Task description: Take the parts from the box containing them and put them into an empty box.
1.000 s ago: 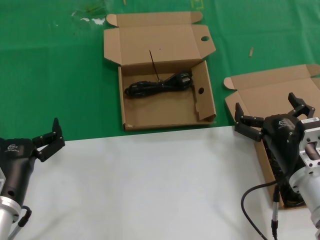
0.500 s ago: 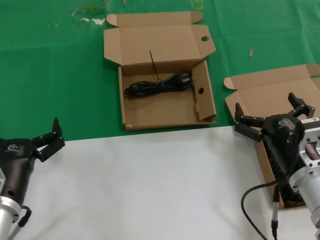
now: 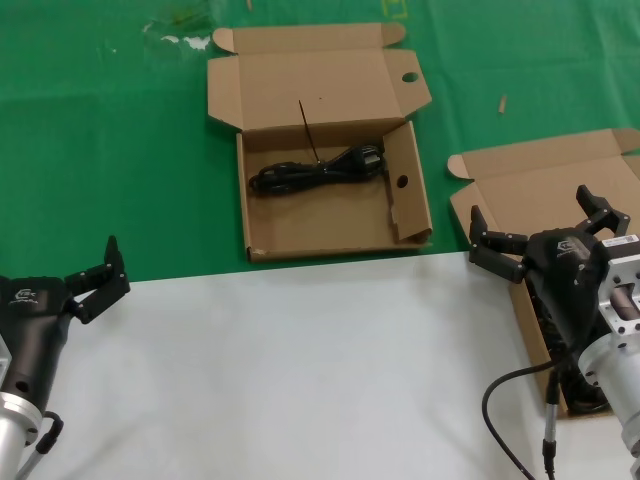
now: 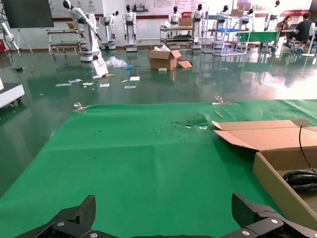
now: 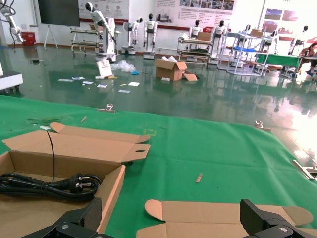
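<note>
Right gripper [image 3: 545,228] hangs with its fingers spread wide over the lid and far left corner of the plain-lidded box [image 3: 560,165], holding nothing; the arm covers most of that box, so only a dark strip of cable [image 3: 590,385] shows inside it, beside the arm. Left gripper [image 3: 100,278] is also open and empty, parked at the edge where the white table [image 3: 300,370] meets the green mat [image 3: 100,150], well apart from both boxes. One black power cord [image 3: 318,170] already lies in the box with the round holes [image 3: 330,215], along its far wall. Such a cord should be light and soft, and it will probably sag and swing when lifted, so I think the best hold is across the middle of the bundle, not on the thick plug. Between the two boxes, the upright side flap [image 3: 405,185] of the holed box stands in the way and could catch a hanging loop.
</note>
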Robot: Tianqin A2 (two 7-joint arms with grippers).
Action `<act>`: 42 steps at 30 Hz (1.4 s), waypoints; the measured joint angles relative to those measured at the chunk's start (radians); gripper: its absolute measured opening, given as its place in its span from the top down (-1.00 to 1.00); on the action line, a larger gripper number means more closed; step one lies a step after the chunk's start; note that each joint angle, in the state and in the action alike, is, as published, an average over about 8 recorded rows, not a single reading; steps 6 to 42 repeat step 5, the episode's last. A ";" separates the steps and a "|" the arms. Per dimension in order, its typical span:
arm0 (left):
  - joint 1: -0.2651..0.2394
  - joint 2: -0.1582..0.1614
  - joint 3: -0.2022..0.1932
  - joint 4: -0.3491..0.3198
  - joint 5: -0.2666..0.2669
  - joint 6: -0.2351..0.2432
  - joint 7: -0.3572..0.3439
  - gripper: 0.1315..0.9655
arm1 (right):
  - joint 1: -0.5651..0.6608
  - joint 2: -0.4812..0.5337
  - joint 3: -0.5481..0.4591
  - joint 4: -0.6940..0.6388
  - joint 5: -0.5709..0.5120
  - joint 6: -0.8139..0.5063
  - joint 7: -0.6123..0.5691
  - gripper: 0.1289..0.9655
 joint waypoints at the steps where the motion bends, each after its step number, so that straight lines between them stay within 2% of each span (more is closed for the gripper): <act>1: 0.000 0.000 0.000 0.000 0.000 0.000 0.000 -1.00 | 0.000 0.000 0.000 0.000 0.000 0.000 0.000 -1.00; 42: 0.000 0.000 0.000 0.000 0.000 0.000 0.000 -1.00 | 0.000 0.000 0.000 0.000 0.000 0.000 0.000 -1.00</act>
